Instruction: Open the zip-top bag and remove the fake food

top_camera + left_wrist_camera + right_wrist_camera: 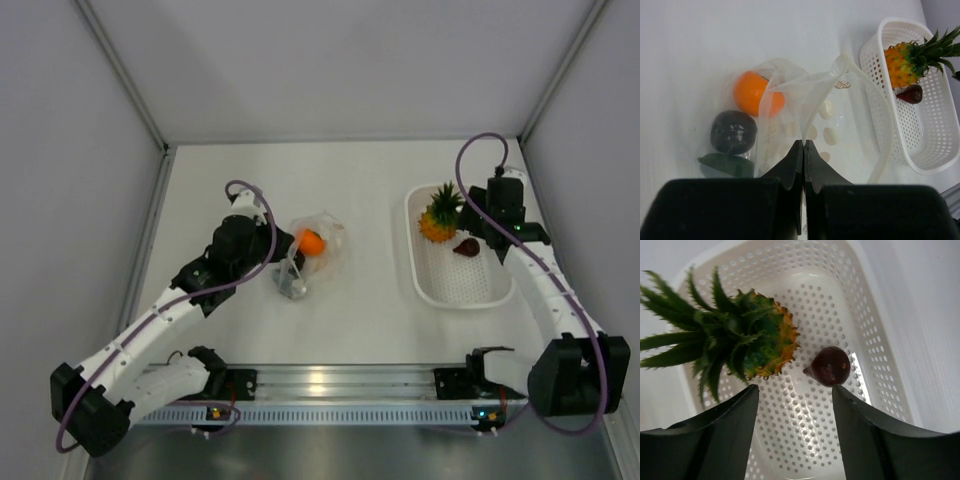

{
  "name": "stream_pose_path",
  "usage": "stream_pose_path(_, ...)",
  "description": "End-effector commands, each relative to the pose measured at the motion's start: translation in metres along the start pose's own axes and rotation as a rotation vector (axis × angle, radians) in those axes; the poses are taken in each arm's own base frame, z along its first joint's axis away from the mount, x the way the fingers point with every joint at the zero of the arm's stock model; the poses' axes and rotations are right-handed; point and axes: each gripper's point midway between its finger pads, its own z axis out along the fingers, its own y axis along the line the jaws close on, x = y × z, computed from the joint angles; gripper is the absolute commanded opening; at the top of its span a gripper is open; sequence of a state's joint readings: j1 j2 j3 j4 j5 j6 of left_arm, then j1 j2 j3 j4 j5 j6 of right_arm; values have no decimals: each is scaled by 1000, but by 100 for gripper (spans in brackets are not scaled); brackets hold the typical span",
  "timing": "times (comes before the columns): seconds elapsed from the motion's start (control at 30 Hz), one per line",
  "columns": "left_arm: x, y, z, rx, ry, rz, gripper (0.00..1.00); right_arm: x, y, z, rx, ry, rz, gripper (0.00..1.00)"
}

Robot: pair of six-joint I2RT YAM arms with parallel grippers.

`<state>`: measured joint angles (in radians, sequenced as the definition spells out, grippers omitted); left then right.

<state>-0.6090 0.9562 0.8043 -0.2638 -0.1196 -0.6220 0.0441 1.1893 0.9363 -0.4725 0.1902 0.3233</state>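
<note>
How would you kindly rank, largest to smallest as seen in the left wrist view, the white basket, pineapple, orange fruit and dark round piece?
1. White basket
2. Pineapple, crown included
3. Orange fruit and dark round piece: too alike to rank, and both lie nearer the camera.

Clear crinkly plastic zip-top bag (815, 100), glossy orange fruit (754, 92), white perforated plastic basket (940, 130)

gap: bare bench (378, 215) btw bag (328, 240) & basket (414, 252), wide | basket: pineapple (438, 216) + dark piece (466, 246) in far half, near half open | sides: walls (70, 200) close to bench edges
</note>
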Motion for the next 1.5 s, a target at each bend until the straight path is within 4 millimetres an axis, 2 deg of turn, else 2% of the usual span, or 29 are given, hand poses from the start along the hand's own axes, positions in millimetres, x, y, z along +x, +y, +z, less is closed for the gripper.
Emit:
stream_pose_path(0.0,-30,-22,-17,74,-78,-21,0,-17,34,-35,-154,-70,30,59)
stream_pose_path(0.1,-33,-22,-19,71,-89,-40,0,-20,68,-59,-269,-106,32,55)
stream_pose_path(0.13,-33,-22,-19,71,-91,-46,0,-16,89,-70,-333,-111,4,55)
stream_pose_path(0.2,-36,-21,-20,62,-107,-70,0,-21,116,-88,-411,-151,3,53)
stream_pose_path(0.23,-36,-20,-20,60,-109,-70,0,-11,141,-102,-479,-148,-29,52)
stream_pose_path(0.3,-37,-20,-21,56,-114,-77,0,-10,171,-120,-568,-162,-30,52)
stream_pose_path(0.33,-38,-20,-21,57,-115,-79,0,0,192,-134,-626,-152,-56,51)
stream_pose_path(0.4,-37,-20,-21,55,-115,-80,0,0,219,-149,-682,-176,-73,50)
stream_pose_path(0.43,-38,-20,-21,54,-118,-80,0,10,235,-161,-712,-177,-105,49)
stream_pose_path(0.5,-39,-19,-21,50,-120,-85,0,16,261,-171,-749,-177,-152,49)
stream_pose_path(0.53,-39,-18,-20,46,-122,-88,0,26,275,-181,-780,-170,-183,48)
stream_pose_path(0.63,-38,-15,-19,37,-133,-110,0,41,310,-190,-821,-156,-259,48)
stream_pose_path(0.77,-38,-15,-19,44,-145,-132,0,61,350,-186,-837,-140,-355,48)
stream_pose_path(0.87,-37,-14,-18,40,-149,-143,0,72,367,-183,-833,-136,-393,48)
stream_pose_path(1.13,-37,-11,-17,31,-165,-163,0,78,386,-150,-703,-161,-407,48)
stream_pose_path(1.37,-37,-6,-15,10,-170,-149,0,96,399,-112,-604,-168,-414,51)
stream_pose_path(1.47,-37,-4,-14,-2,-173,-145,0,101,408,-103,-612,-183,-404,52)
